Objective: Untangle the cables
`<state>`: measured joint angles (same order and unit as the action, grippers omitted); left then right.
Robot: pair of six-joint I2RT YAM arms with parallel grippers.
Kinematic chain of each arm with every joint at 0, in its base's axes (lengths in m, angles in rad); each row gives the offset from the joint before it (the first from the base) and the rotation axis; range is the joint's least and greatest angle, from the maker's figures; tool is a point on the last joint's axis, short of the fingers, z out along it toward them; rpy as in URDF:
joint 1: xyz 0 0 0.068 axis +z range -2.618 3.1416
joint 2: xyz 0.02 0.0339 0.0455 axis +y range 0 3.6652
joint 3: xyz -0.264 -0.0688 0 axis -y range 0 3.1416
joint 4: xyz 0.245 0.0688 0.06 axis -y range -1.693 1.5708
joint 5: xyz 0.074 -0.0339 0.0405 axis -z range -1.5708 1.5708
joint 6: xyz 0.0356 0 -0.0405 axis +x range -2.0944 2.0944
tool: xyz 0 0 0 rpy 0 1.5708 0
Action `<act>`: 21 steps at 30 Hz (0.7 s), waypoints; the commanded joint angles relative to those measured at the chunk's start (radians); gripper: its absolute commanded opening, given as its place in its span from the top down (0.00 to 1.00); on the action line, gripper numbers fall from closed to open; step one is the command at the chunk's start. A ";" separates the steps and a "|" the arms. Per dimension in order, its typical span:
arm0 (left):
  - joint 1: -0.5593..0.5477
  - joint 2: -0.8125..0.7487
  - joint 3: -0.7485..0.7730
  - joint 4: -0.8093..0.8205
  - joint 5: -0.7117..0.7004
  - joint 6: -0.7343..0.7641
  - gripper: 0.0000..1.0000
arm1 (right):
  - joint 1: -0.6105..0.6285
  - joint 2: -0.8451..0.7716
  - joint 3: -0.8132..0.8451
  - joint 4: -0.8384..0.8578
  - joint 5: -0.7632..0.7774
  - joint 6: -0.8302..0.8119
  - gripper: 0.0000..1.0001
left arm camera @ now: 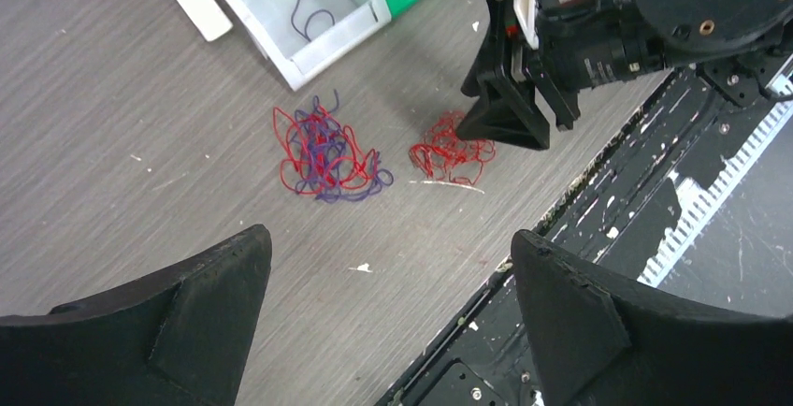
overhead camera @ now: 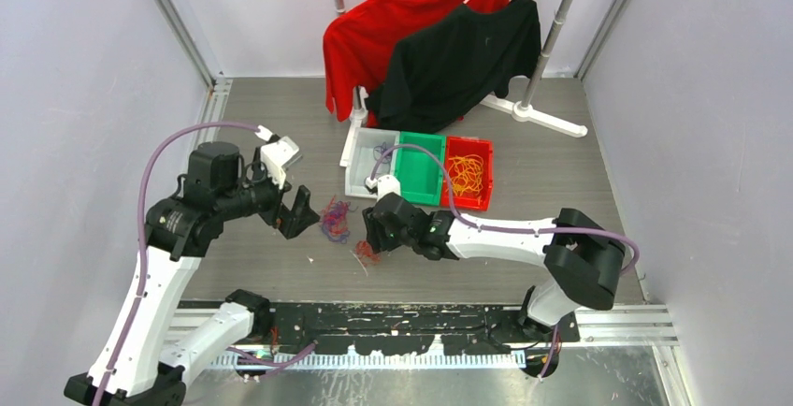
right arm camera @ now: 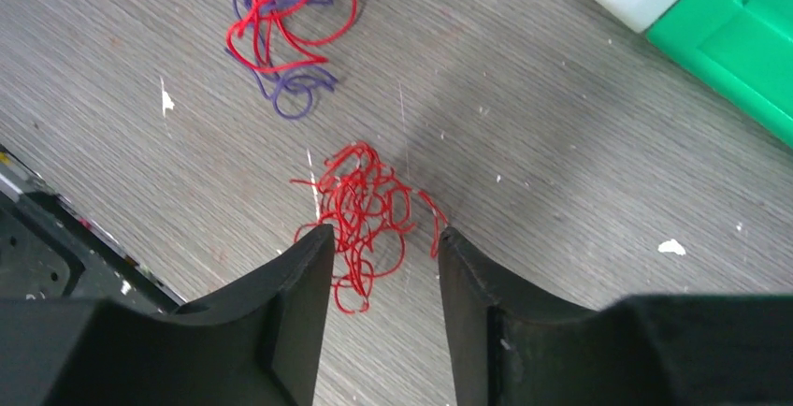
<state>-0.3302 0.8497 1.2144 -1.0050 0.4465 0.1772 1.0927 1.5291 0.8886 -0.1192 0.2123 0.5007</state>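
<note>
Cables [left arm camera: 323, 158] lie in two tangles: red-purple and smaller all-red.

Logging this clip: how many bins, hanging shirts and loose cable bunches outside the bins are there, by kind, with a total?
Bins: 3 (white bin, green bin, red bin)
Hanging shirts: 2 (red shirt, black shirt)
Loose cable bunches: 2 (red-and-purple bunch, small red bunch)
Total: 7
</note>
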 commanded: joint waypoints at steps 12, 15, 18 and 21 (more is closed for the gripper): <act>-0.001 -0.057 -0.060 -0.035 0.076 0.083 0.04 | 0.001 -0.032 0.041 -0.002 0.021 0.025 0.99; 0.000 -0.053 -0.066 -0.047 0.092 0.099 0.05 | 0.001 -0.118 0.060 -0.083 0.000 0.013 0.99; 0.000 -0.053 -0.066 -0.048 0.106 0.106 0.05 | 0.001 -0.182 0.073 -0.130 -0.016 0.029 0.99; 0.000 -0.065 -0.059 -0.048 0.150 0.108 0.05 | 0.001 -0.218 0.109 -0.181 -0.025 0.056 0.99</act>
<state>-0.3302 0.8055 1.1446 -1.0554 0.5205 0.2623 1.0920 1.3720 0.9298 -0.2344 0.2005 0.5240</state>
